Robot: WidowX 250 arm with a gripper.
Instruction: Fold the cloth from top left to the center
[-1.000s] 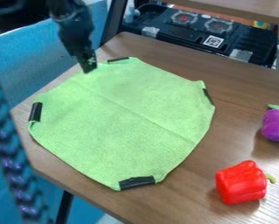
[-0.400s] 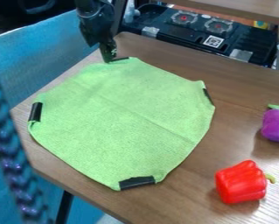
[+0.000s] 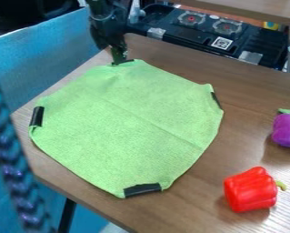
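One soft, finely textured green cloth [image 3: 128,132] lies spread in a rounded, many-sided shape, a faint crease slanting across it and four glossy black strips [image 3: 142,189] along its rim. The black robot gripper [image 3: 117,59] hangs down at its upper edge, by the top strip, though I can't tell how far open it is or whether it grips anything. One shiny red toy pepper [image 3: 249,190] and one smooth purple toy vegetable [image 3: 287,130] sit right of the cloth on the brown wood-grain table [image 3: 244,148], with blue material [image 3: 56,48] beyond its left edge.

The gripper [image 3: 117,60] is hanging at the top edge of the green cloth [image 3: 126,127] — 4 black strips [image 3: 142,189] are marking its rim — and a red pepper [image 3: 251,189] is lying nearby.
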